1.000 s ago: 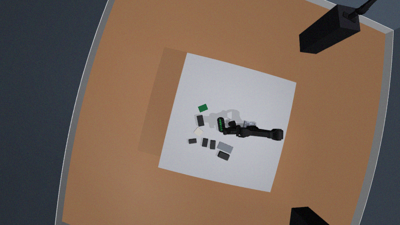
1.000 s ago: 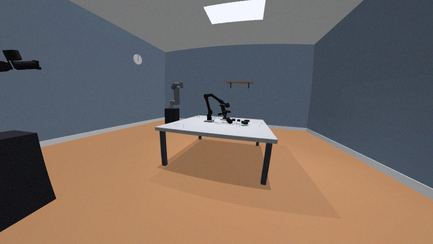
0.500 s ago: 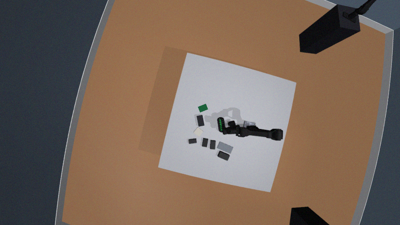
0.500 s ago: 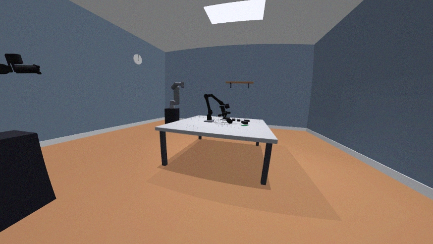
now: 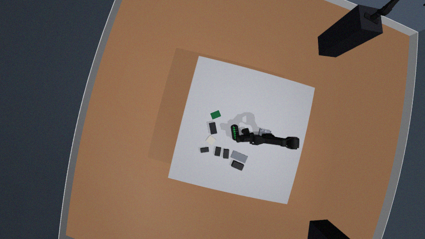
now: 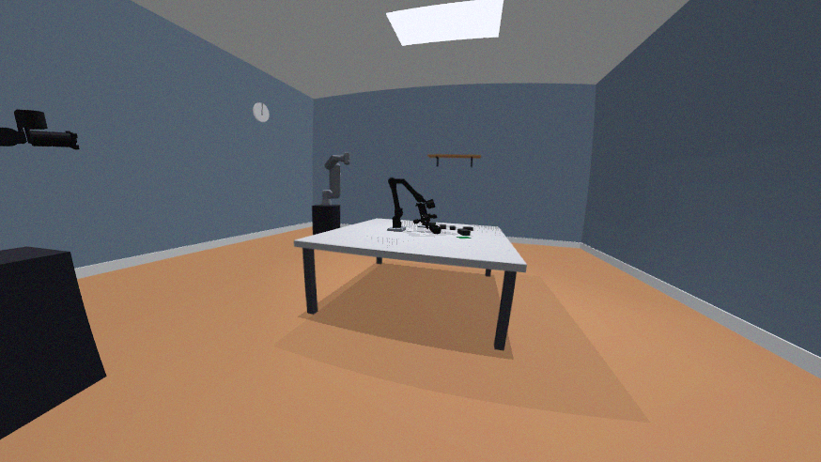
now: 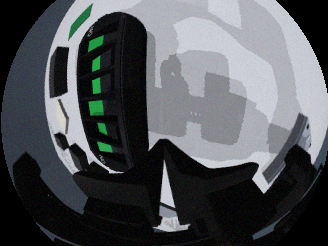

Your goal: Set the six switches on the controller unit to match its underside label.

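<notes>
With the black two-fingered gripper (image 5: 237,140) (image 6: 427,225) (image 7: 163,142) clenched on nothing, a switch of the dark grey rounded controller unit (image 5: 233,132) (image 6: 436,229) (image 7: 134,95) is probably being approached, and a careful, well-aligned press is needed.

The arm (image 5: 276,140) (image 6: 395,200) is black, with slender links and bulkier, rounded joints.

Robotics lab: another arm (image 6: 333,180) beyond the workbench (image 6: 413,254).
</notes>
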